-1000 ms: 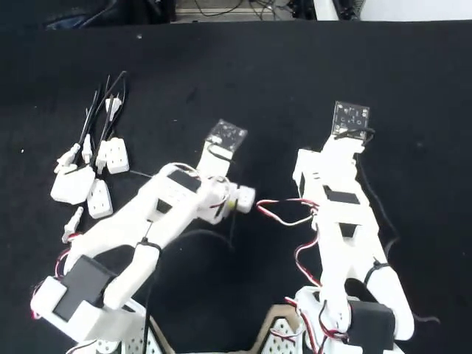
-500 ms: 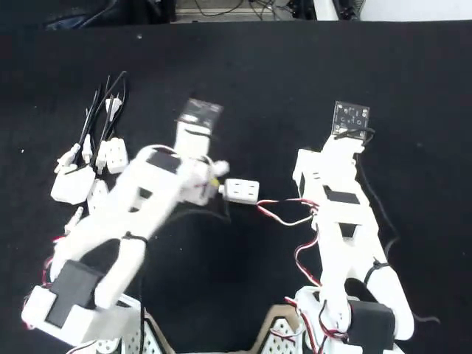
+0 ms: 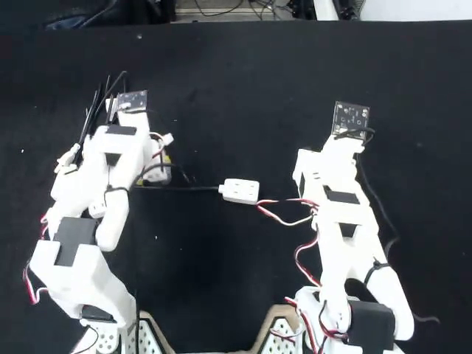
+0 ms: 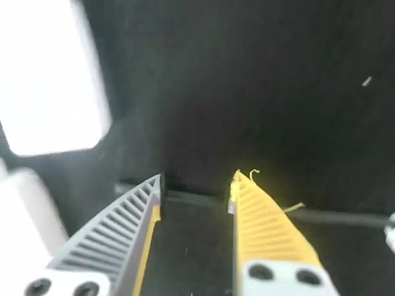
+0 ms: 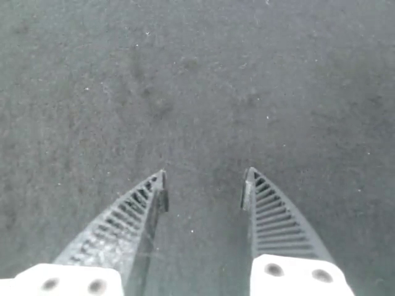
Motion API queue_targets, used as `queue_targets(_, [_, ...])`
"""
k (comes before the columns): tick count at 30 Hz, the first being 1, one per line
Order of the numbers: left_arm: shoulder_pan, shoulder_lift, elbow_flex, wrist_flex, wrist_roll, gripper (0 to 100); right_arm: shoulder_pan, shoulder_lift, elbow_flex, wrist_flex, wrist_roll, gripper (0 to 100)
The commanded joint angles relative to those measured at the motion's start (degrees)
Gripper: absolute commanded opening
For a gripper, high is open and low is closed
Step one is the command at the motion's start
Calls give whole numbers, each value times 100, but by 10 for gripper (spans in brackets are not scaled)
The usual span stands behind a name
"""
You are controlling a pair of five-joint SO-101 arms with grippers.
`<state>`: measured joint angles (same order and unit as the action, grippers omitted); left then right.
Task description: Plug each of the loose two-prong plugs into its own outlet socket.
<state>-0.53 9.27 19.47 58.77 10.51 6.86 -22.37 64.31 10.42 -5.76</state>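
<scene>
A white outlet socket [image 3: 239, 190] lies on the black table near the middle, and its black cord [image 3: 181, 187] runs left. My left gripper [image 3: 159, 156] hangs over the left side of the table, next to a pile of loose plugs [image 3: 69, 157] and black cords [image 3: 99, 103]. In the left wrist view it [image 4: 196, 182] is open, with a black cord [image 4: 333, 216] crossing just beyond its tips and a white socket block [image 4: 52, 80] off to one side. My right gripper [image 3: 346, 136] stays at the right, open [image 5: 203, 179] over bare table.
The left arm covers much of the pile of sockets and plugs. Red and white arm wires [image 3: 284, 214] loop close to the middle socket. The black table [image 3: 243, 81] has free room at the back and centre.
My left gripper let go of the white socket, which now lies in the middle, and the arm swung left to the pile. The right arm has not moved.
</scene>
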Motion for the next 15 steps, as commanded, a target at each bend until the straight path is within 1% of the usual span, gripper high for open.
queue_targets(1, [-145,-44,-470,695,-325,185,-79,-224,-189,0,-44,188])
queue_targets(5, [-514,-88,-268,651,-642,184,-79,-224,-189,0,-44,188])
queue_targets(7, [-752,-132,-356,730,-791,184,-79,-224,-189,0,-44,188])
queue_targets(11, [-1226,-607,-1015,1424,-1099,184,-88,-224,-189,0,-44,188])
queue_targets(15, [-1719,-1037,-1877,1960,-1679,184,-88,-224,-189,0,-44,188])
